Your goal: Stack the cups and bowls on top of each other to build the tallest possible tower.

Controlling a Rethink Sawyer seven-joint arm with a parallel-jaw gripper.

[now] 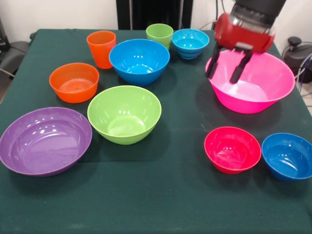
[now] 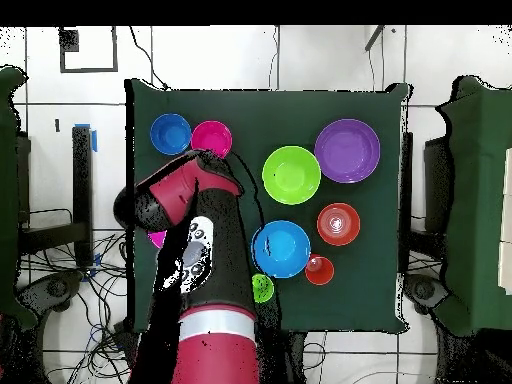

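Note:
My gripper hangs open and empty over the left rim of the huge pink bowl, at the right of the front view. The orange cup and the light green cup stand upright at the back. A small blue bowl sits beside the green cup. The large blue bowl, orange bowl, lime green bowl and purple bowl sit apart on the left. The small red bowl and the other small blue bowl sit at the front right. Nothing is stacked.
The dark green cloth covers the table. In the overhead view the red and black arm hides the gripper and most of the pink bowl. Cables lie on the floor beside the table.

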